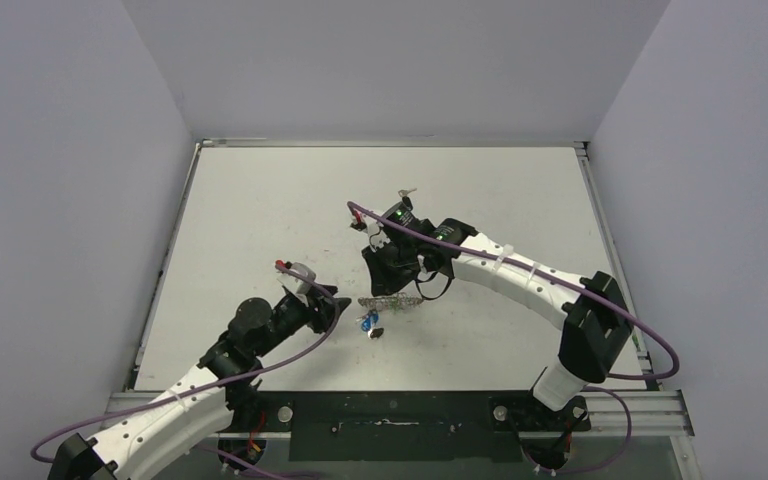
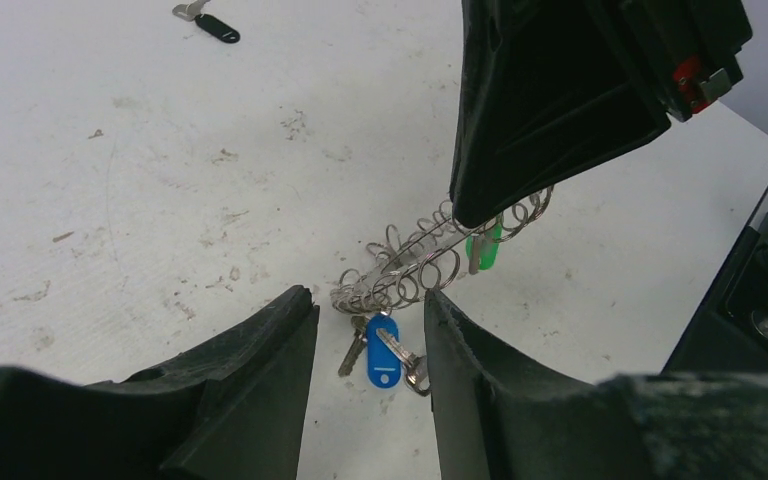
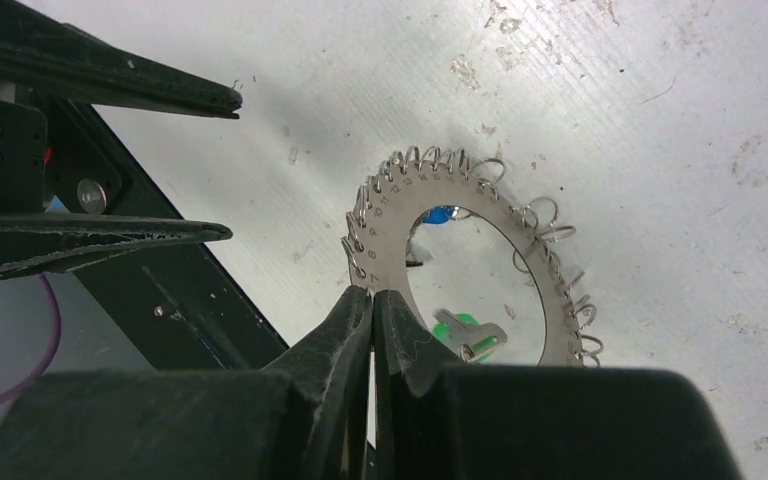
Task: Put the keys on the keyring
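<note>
Right gripper (image 3: 372, 297) clamped tight on the rim of the large silvery looped metal keyring (image 3: 390, 225), holding it tilted mid-table. Left gripper (image 2: 370, 300) part open at its low end. One tiny black-headed silver key (image 2: 218, 27) lay well apart.

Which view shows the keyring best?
Right wrist: the keyring is face-on, band, loops and hollow centre clear, right gripper pinching its rim. Left wrist shows it edge-on, tilted. Top external: a small sliver.

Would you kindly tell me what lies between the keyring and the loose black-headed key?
Only bare, scuffed table lies between the keyring and the black-headed key, as the left wrist view shows.
</note>
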Controlling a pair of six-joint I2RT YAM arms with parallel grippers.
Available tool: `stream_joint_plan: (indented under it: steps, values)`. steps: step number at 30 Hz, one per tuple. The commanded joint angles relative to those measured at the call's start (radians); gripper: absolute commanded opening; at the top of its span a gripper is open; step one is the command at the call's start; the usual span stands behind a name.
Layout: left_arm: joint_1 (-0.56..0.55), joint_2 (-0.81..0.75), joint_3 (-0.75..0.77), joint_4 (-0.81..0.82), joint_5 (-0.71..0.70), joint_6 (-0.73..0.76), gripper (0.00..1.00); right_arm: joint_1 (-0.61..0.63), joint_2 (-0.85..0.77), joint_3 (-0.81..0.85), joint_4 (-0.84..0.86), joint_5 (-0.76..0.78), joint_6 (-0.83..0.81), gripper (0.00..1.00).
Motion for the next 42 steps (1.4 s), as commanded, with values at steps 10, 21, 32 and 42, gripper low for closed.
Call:
stream_joint_plan:
  steps: [10, 21, 32, 42]
  values:
    - [0.005, 0.090, 0.028, 0.141, 0.033, 0.046, 0.47, 0.002, -0.070, 0.098, -0.090, -0.037, -0.166, 0.00]
    - [0.003, 0.181, 0.011, 0.268, 0.151, 0.149, 0.54, 0.000, 0.030, 0.245, -0.214, -0.204, -0.336, 0.00]
    - [0.003, 0.077, -0.034, 0.263, 0.121, 0.127, 0.49, -0.012, 0.075, 0.226, -0.155, -0.255, -0.310, 0.01]
    - [0.003, 0.058, -0.094, 0.353, 0.150, 0.091, 0.47, -0.018, 0.038, 0.169, -0.094, -0.234, -0.299, 0.13]
